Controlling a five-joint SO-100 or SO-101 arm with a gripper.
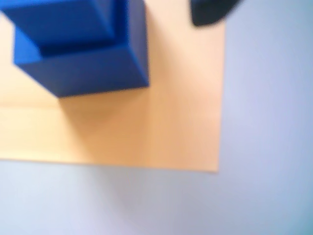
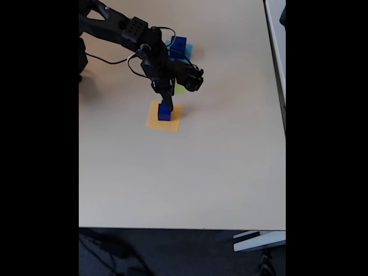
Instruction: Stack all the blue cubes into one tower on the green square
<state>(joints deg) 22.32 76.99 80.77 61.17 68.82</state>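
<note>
Two blue cubes sit stacked on the orange patch (image 1: 181, 98). In the blurred wrist view the upper cube (image 1: 63, 19) rests on the lower cube (image 1: 93, 68) at the top left. One dark fingertip (image 1: 210, 12) shows to the right of the stack, with a gap between it and the cubes. In the fixed view my gripper (image 2: 165, 103) points down at a tilt onto this stack (image 2: 164, 112). Another blue cube (image 2: 179, 43) stands farther back on a light-blue patch. The green square (image 2: 180, 89) peeks out behind the gripper, mostly hidden.
The arm (image 2: 129, 29) reaches in from the top left of the fixed view. The beige table's front edge (image 2: 184, 228) runs along the bottom, its right edge (image 2: 284, 115) at the side. Open tabletop spreads in front of and right of the orange patch (image 2: 172, 123).
</note>
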